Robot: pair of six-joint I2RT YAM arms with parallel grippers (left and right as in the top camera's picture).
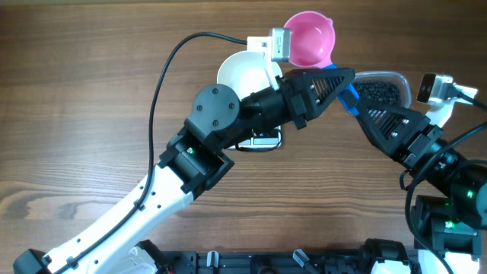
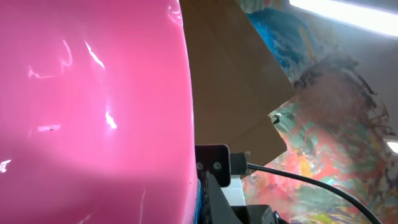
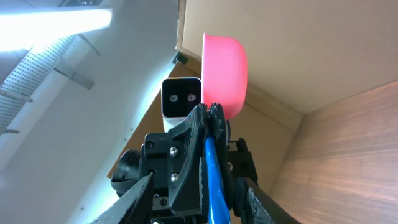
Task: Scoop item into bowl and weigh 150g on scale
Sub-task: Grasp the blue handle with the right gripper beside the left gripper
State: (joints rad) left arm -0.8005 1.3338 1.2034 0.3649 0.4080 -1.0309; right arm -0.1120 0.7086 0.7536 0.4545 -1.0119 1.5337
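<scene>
Beans (image 1: 378,93) lie as a dark heap in the clear tub (image 1: 399,77) at the right of the desk (image 1: 76,91). None show in the white bowl (image 1: 242,70), which appears to sit on the scale (image 1: 265,141), both half hidden under the left arm. The left hand (image 1: 339,81) is fully closed on the blue handle (image 1: 348,97) of the pink scoop (image 1: 308,38), holding it lifted off the desk past the bowl's far edge, the cup seemingly empty. The right hand (image 1: 363,111) meets the handle's free end just beside the tub. Its fingers stand partly parted on either side of the blue strip in the right wrist view, but whether they press it I cannot tell. By my reading, the step in hand is passing the scoop between the 2 hands, with no scooping toward 150 g done yet. The next move calls for a firm grip by the right hand before the left lets go, then a tilt of the cup down into the heap.
</scene>
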